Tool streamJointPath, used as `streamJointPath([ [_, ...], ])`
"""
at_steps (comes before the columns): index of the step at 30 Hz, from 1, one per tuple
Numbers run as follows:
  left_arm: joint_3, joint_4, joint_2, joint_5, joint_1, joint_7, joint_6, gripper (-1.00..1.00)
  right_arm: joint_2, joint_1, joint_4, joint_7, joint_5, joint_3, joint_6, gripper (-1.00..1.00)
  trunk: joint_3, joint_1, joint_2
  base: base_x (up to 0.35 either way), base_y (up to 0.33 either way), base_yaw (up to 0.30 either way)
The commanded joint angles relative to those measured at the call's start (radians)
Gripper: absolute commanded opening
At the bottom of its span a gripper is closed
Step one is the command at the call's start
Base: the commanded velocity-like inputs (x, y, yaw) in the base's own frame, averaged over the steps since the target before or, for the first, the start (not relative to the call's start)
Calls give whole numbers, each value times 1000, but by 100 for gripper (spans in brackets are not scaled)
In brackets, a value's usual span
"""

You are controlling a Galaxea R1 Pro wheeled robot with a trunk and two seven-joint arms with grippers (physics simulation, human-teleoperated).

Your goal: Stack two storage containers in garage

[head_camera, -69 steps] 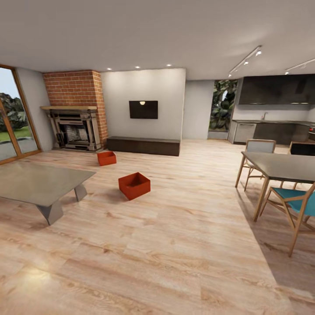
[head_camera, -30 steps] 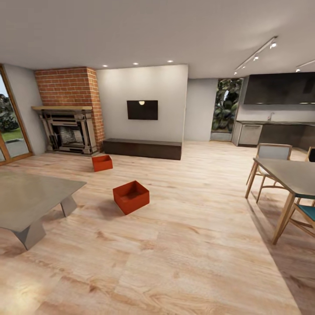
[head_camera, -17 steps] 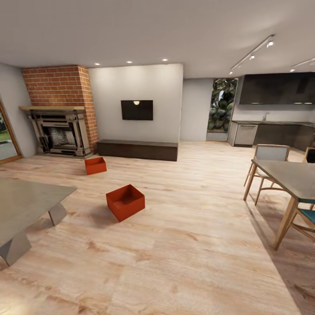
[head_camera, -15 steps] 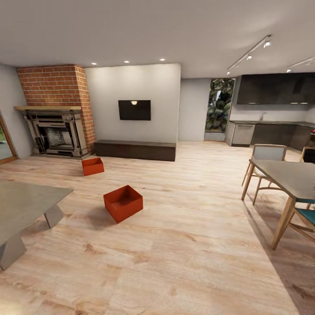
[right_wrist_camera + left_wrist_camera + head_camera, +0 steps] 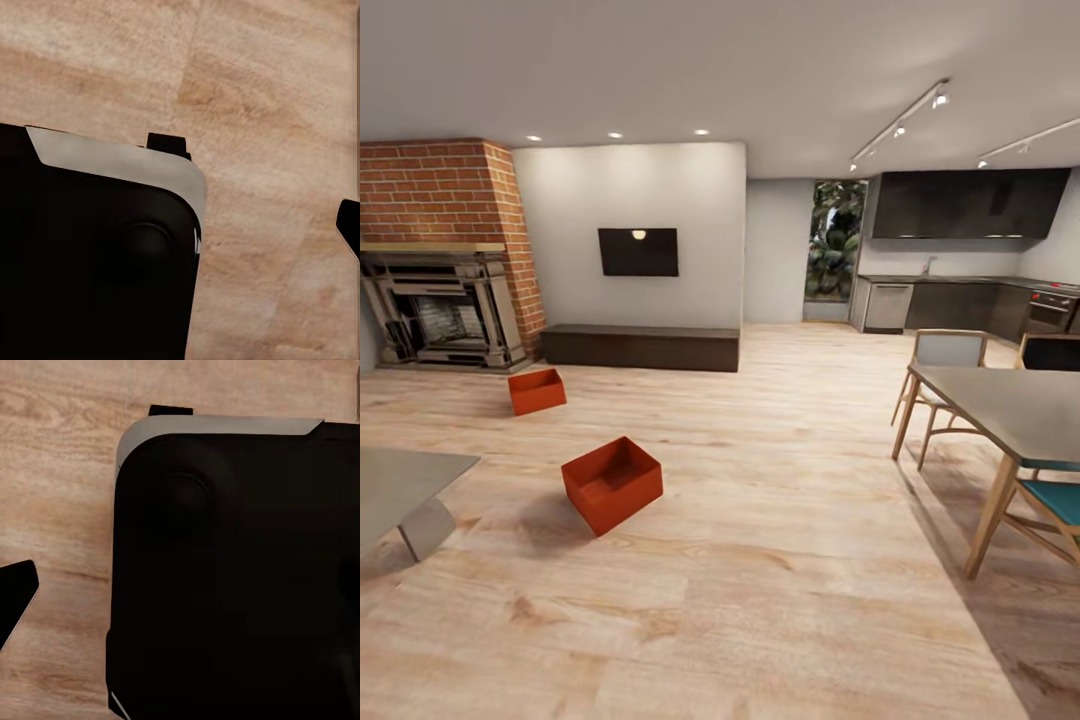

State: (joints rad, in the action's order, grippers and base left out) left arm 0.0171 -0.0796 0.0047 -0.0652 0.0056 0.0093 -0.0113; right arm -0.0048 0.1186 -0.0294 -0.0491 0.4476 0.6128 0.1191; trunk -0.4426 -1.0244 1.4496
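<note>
Two orange-red storage containers stand open-topped on the light wood-plank flooring of the living room. The nearer container point(image 5: 612, 483) is turned at an angle, left of centre in the head view. The farther container point(image 5: 537, 390) sits beyond it, in front of the red-brick fireplace point(image 5: 445, 260). Both are several steps ahead of me and nothing touches them. In the left wrist view a dark fingertip point(image 5: 15, 596) shows at the frame edge over wood flooring, beside my black base point(image 5: 240, 585). In the right wrist view a dark fingertip point(image 5: 351, 225) also sits at the edge. The garage is out of view.
A grey low table point(image 5: 400, 480) juts in at the left, close to the nearer container. A long dark cabinet point(image 5: 640, 347) and black wall screen point(image 5: 638, 251) lie ahead. A dining table point(image 5: 1010, 395) with chairs point(image 5: 948, 350) stands right. Open wood flooring point(image 5: 790, 520) spreads between them.
The whole head view has shifted: the camera turned right and came closer, so the fireplace, low table and containers slid left. The containers themselves have not moved on the flooring.
</note>
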Motion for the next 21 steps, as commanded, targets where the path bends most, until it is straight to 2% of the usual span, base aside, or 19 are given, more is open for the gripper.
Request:
streamJointPath([
  [1, 1, -2, 0, -7, 1, 1, -1, 100, 1, 1, -3, 0, 8, 8, 5, 100, -1, -1, 0, 324, 0, -3],
  [21, 1, -2, 0, -8, 1, 1, -1, 100, 1, 1, -3, 0, 8, 8, 5, 100, -1, -1, 0, 324, 0, 0],
])
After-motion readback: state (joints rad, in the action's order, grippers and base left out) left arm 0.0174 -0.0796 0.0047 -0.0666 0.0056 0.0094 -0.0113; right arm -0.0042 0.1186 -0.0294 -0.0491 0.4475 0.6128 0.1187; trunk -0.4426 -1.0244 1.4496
